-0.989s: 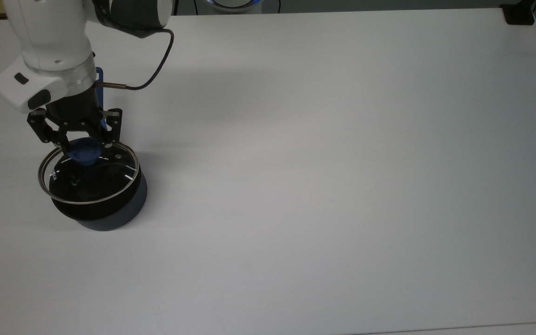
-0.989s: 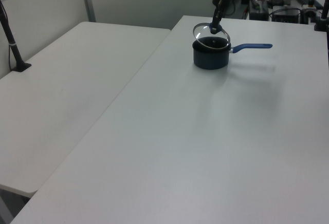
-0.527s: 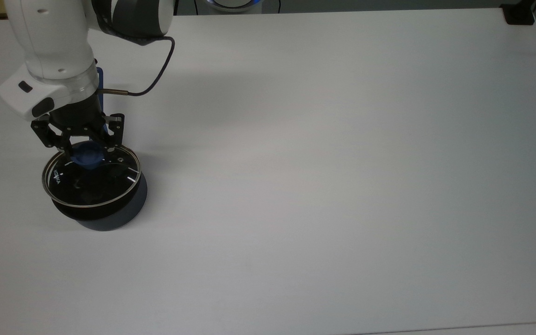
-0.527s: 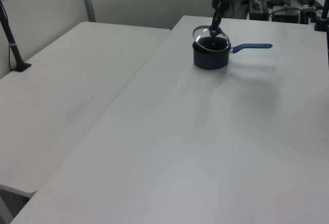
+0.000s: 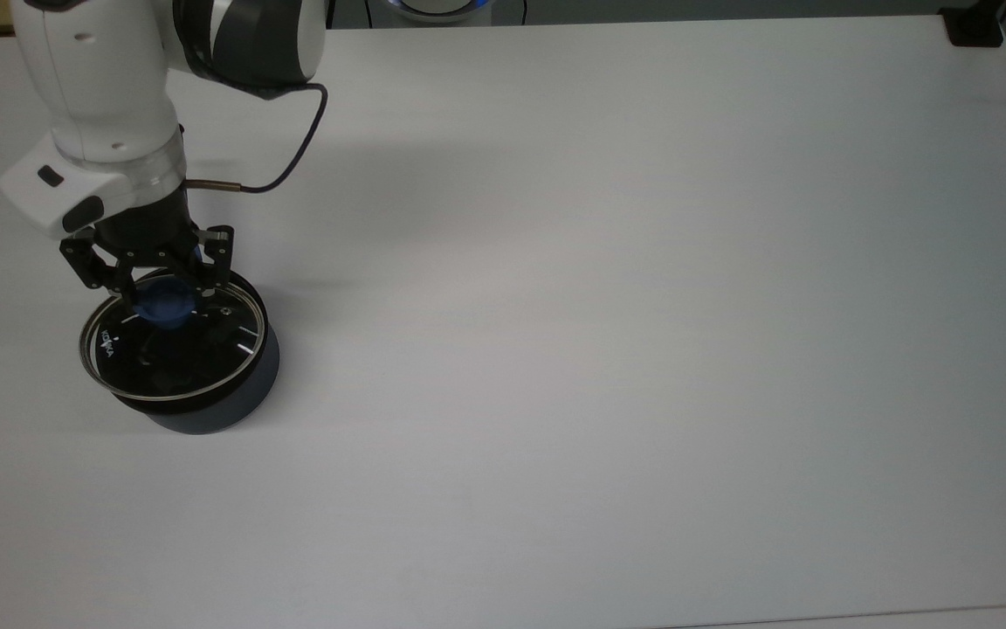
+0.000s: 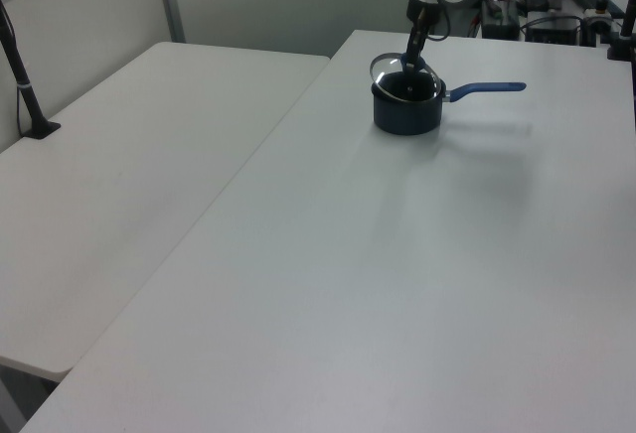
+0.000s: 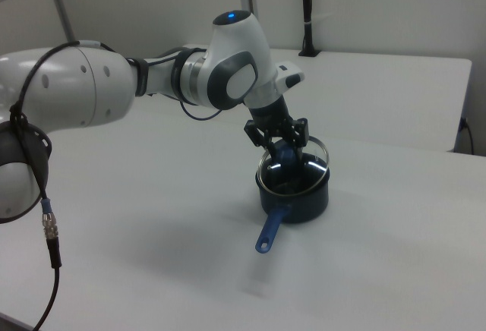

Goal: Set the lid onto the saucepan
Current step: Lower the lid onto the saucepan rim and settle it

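The white tabletop (image 5: 608, 332) carries the saucepan (image 5: 206, 397) near the top view's left edge, its long blue handle (image 7: 269, 230) reaching toward the right view's near side. The arm's gripper (image 5: 164, 281) hangs over the pan, its fingers clamped on the blue knob (image 5: 165, 301) of the glass lid (image 5: 173, 342) — the lid sits tilted over the pan's mouth, its edge toward the top view's left raised above the rim.
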Tool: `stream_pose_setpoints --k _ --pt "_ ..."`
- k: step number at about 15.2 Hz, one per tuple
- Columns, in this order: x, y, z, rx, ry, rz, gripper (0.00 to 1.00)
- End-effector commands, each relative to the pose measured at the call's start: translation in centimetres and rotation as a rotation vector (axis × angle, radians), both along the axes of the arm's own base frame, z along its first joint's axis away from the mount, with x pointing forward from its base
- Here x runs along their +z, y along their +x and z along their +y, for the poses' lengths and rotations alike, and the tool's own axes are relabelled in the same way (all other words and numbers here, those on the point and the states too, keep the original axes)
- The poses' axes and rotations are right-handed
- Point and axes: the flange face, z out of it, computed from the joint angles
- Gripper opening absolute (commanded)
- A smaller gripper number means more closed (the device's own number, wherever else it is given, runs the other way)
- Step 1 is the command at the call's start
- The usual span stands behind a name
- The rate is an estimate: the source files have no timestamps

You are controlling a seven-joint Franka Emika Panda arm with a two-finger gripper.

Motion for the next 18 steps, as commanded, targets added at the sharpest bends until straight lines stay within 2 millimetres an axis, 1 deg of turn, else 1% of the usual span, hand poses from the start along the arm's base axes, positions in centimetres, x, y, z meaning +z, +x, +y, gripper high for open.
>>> stream_pose_setpoints --k 1,3,5,7,10,13,18 --pt "0.1 0.6 0.0 -0.013 -0.006 -0.024 0.56" --pt "0.0 0.6 0.0 -0.015 -0.004 -0.023 0.56" --pt "0.6 0.6 0.0 -0.040 0.000 -0.035 0.55" --pt "2.1 0.7 0.0 -0.058 0.003 -0.053 0.55" --pt "3.1 0.4 0.1 -0.062 0.006 -0.029 0.55" --pt "3.3 0.3 0.2 -0.062 0.009 -0.024 0.55" --pt "2.6 -0.2 0.8 -0.058 0.023 0.047 0.55"
